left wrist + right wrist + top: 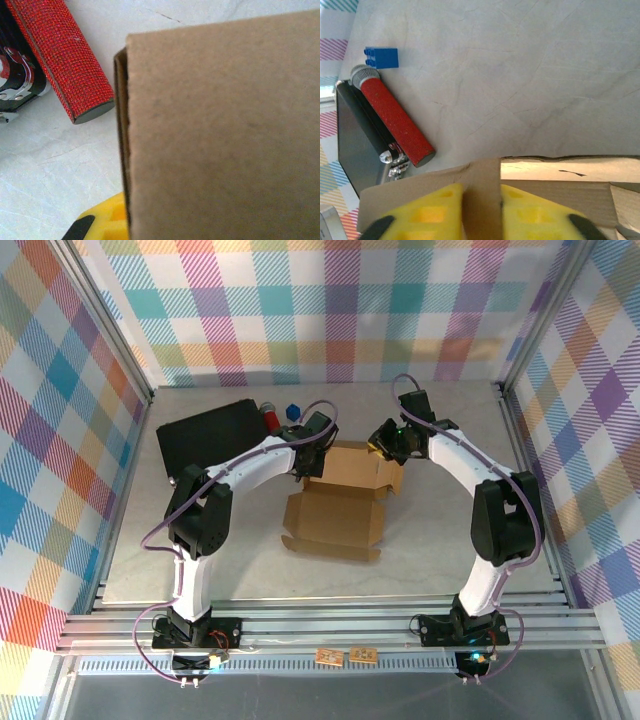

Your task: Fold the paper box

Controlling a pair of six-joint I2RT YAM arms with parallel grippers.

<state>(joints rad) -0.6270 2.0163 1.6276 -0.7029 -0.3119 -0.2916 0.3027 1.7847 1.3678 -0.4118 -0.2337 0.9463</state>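
The paper box is a brown cardboard mailer lying half folded in the middle of the table, its lid panel spread toward the near side. My right gripper is at the box's far right corner. In the right wrist view its yellow fingers are partly open around an upright cardboard tab. My left gripper is at the far left corner and is shut. A cardboard wall covers most of the left wrist view, with one yellow finger beside its edge. Whether that gripper holds the cardboard cannot be told.
A black flat case lies at the back left. A red glitter microphone and a blue brick lie beside it, just behind the box. Aluminium frame rails and checkered walls enclose the table.
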